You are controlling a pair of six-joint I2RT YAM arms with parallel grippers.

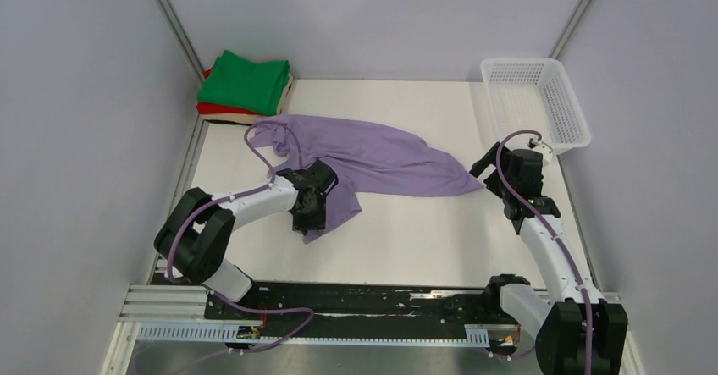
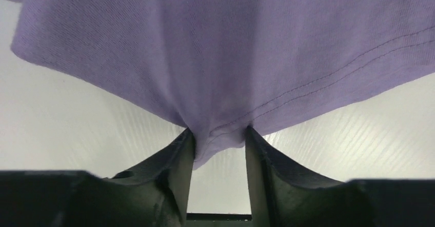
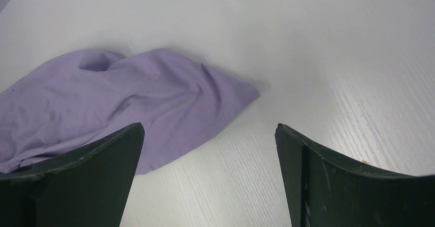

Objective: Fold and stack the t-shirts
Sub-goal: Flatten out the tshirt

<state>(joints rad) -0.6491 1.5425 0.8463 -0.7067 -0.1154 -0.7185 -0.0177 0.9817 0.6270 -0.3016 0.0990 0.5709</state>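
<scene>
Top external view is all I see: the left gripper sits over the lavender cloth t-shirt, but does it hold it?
Observer: Not yet, the left gripper is still closing on a stitched hem of the soft lavender-purple t-shirt between its fingers.
Operator: And the right gripper, is it open?
Observer: Open and empty; the right gripper faces the shirt's loose end, which lies on the white table, untouched.

Light was bright, even and diffuse, falling from overhead. The white counter [image 1: 406,239] looked slightly washed out, with only soft, faint shadows under the lavender t-shirt [image 1: 372,159]. In the left wrist view, the left end effector [image 2: 219,132] was dark and blurred close up; the stitching was sharp.
</scene>
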